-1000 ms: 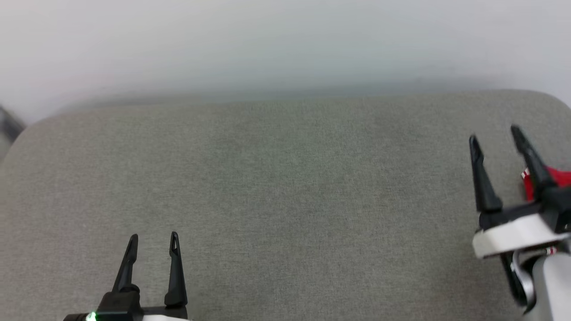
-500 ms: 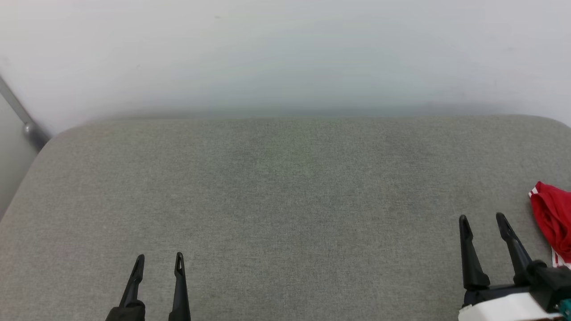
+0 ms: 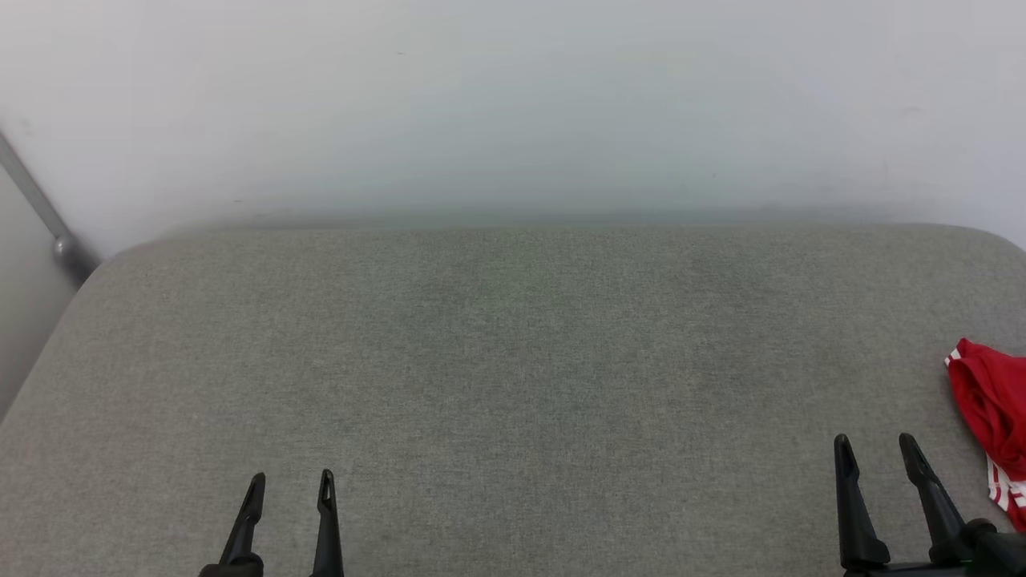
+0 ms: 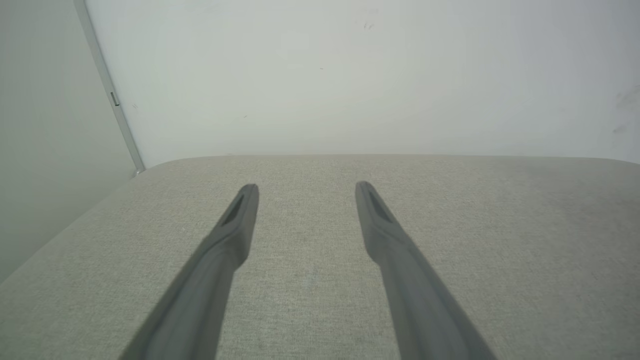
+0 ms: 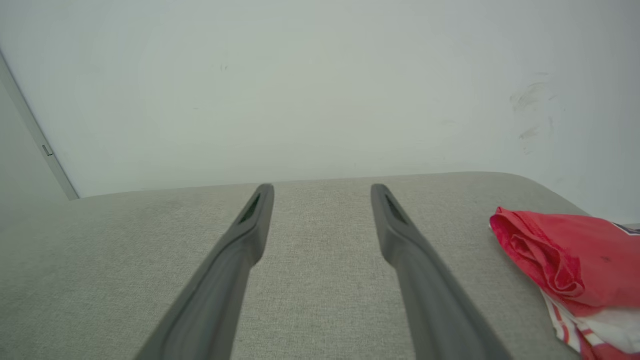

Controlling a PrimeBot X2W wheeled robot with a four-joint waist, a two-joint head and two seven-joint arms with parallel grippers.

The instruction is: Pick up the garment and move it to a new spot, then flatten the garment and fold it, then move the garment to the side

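The garment (image 3: 994, 417), red with a white striped edge, lies bunched at the right edge of the grey cushion (image 3: 513, 377). In the right wrist view the garment (image 5: 570, 260) sits folded over itself to the right of my fingers, apart from them. My right gripper (image 3: 874, 445) stands open at the lower right, just left of the garment, with nothing between its fingers. At the lower left my left gripper (image 3: 290, 481) is open and empty over bare cushion. Both wrist views show spread fingers, the left gripper (image 4: 306, 187) and the right gripper (image 5: 322, 189).
A white wall (image 3: 513, 104) runs behind the cushion's far edge. A grey metal bar (image 3: 40, 216) slants down at the far left corner. The cushion's corners are rounded, and its left edge drops off near the bar.
The right gripper has drawn back from beside the garment to the lower right, still open. The head camera has shifted, showing more wall. The garment lies where it was.
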